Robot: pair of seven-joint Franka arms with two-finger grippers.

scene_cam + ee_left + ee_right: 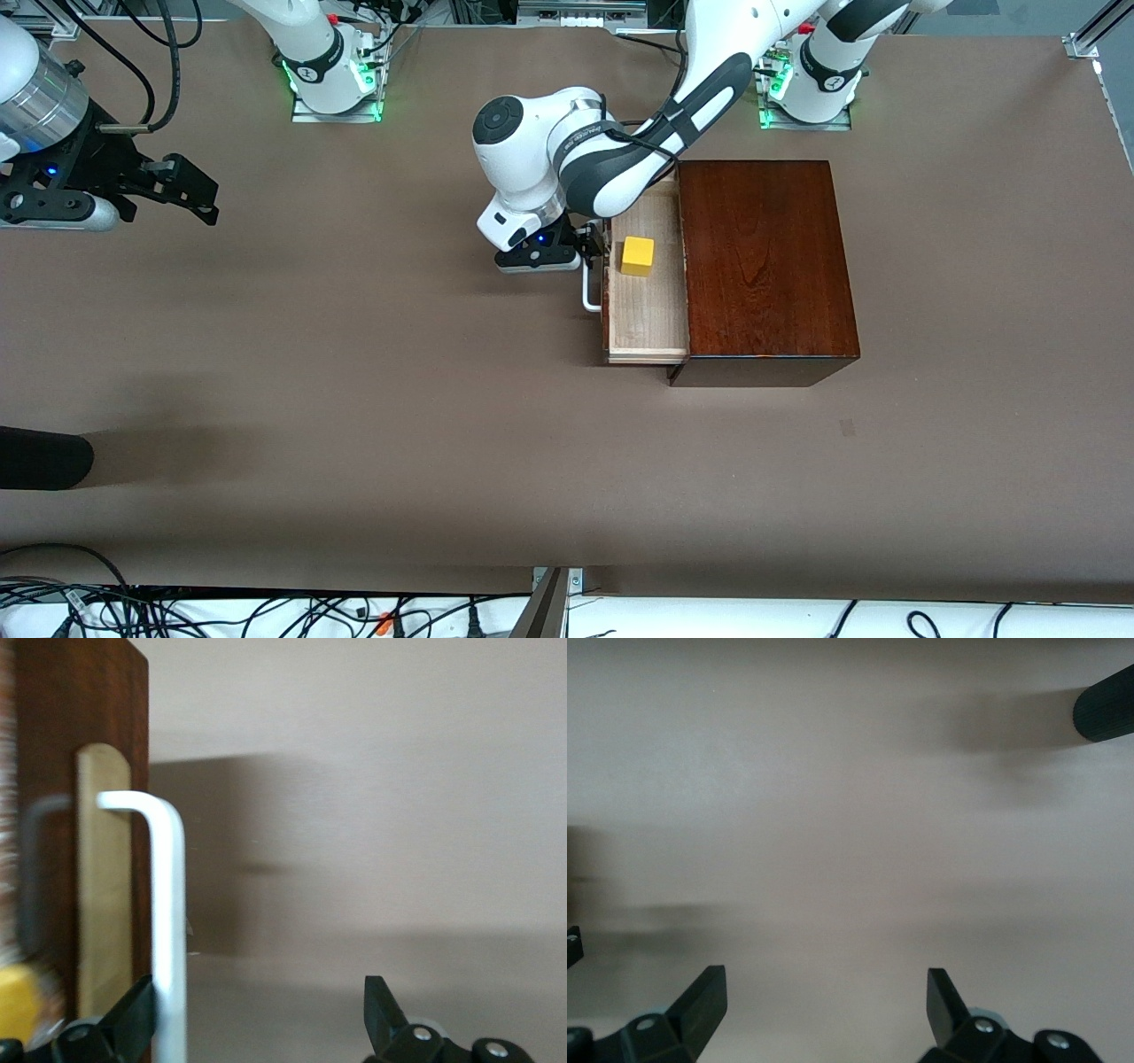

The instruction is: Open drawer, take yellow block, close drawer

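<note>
A dark rounded object pokes in at the edge of the brown table, nearest the front camera, toward the right arm's end. Farther from the camera sits a dark reddish wooden box. Its drawer is pulled out toward the right arm's end, showing a pale wood floor. The yellow block rests on that floor, in the half of the drawer farther from the camera.

The left gripper sits low at the drawer front, beside the white bar handle. In the left wrist view its fingers are spread apart, and the handle stands just inside one fingertip, not clamped. The handle's long axis runs along the drawer front.

The block lies just past the drawer front from the left gripper, very near it. The right gripper hangs with its fingers wide apart and empty, over bare table well away from the box, and that arm waits. The left arm is by far the nearer to the block. Picking it up likely means lifting over the drawer front and coming down from above.
</note>
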